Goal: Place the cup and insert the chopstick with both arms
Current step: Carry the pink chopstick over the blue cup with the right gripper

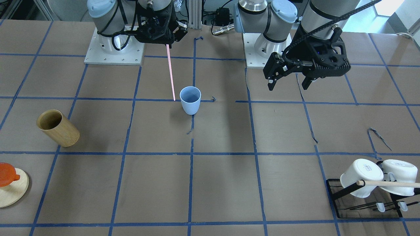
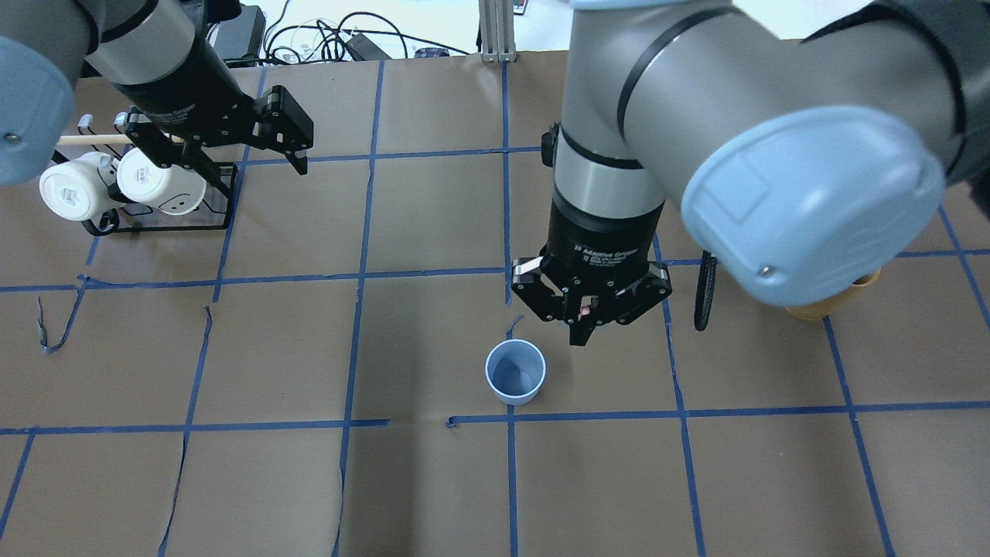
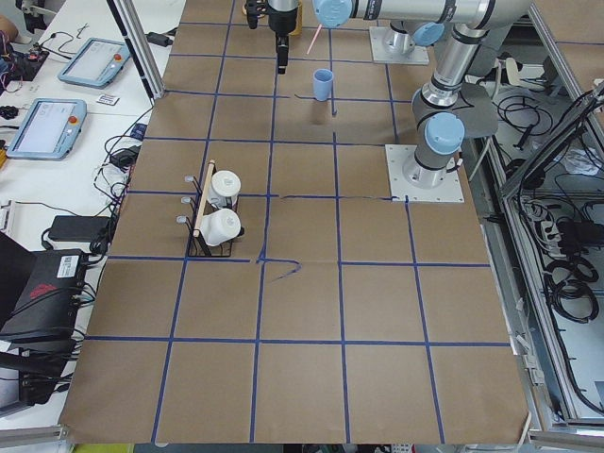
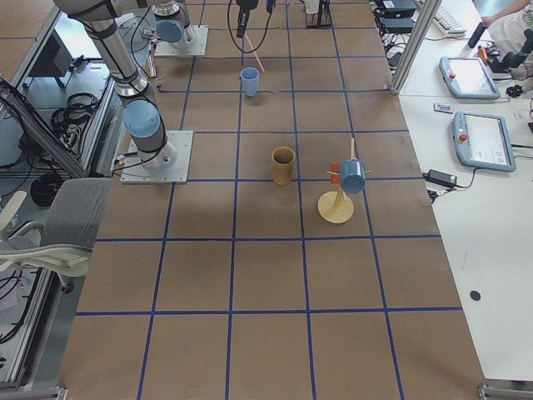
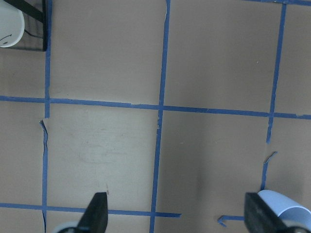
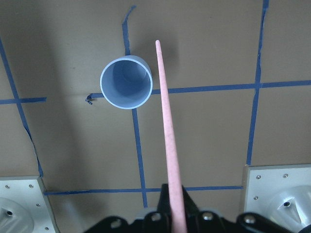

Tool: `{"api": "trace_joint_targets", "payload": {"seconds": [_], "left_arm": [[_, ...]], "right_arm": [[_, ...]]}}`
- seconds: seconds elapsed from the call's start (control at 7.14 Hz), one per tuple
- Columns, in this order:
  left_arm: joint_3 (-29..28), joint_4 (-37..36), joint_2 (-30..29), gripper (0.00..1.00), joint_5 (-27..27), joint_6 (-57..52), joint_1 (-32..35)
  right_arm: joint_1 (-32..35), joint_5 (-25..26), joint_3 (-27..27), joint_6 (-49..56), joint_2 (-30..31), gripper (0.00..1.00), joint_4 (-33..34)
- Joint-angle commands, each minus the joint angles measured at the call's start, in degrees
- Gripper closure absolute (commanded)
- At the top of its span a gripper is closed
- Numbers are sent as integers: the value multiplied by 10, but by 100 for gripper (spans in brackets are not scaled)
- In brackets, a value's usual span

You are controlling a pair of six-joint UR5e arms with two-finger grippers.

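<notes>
The light-blue cup stands upright near the table's middle; it also shows in the overhead view and the right wrist view. My right gripper is shut on the top of the pink chopstick, which hangs down slightly tilted. Its tip is just beside the cup's rim, outside the cup. The chopstick runs past the cup's edge in the right wrist view. My left gripper is open and empty, raised well to the cup's side. Its fingers frame bare table.
A tan wooden cup stands on my right side. A black rack with two white mugs and a wooden rod is on my left side. A round wooden stand with an orange piece is well in from the table's edge.
</notes>
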State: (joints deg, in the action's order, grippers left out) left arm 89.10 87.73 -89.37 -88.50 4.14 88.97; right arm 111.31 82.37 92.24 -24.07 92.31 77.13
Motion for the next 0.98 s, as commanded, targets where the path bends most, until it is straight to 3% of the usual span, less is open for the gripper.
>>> {"api": "trace_joint_targets", "payload": {"seconds": [0.0, 0.84], "left_arm": [[-1, 2, 0, 0, -3, 0, -2], [0, 9, 7, 0, -4, 0, -3]], "right_arm": [[25, -5, 20, -19, -3, 100, 27], [70, -9, 25, -63, -52, 100, 41]]}}
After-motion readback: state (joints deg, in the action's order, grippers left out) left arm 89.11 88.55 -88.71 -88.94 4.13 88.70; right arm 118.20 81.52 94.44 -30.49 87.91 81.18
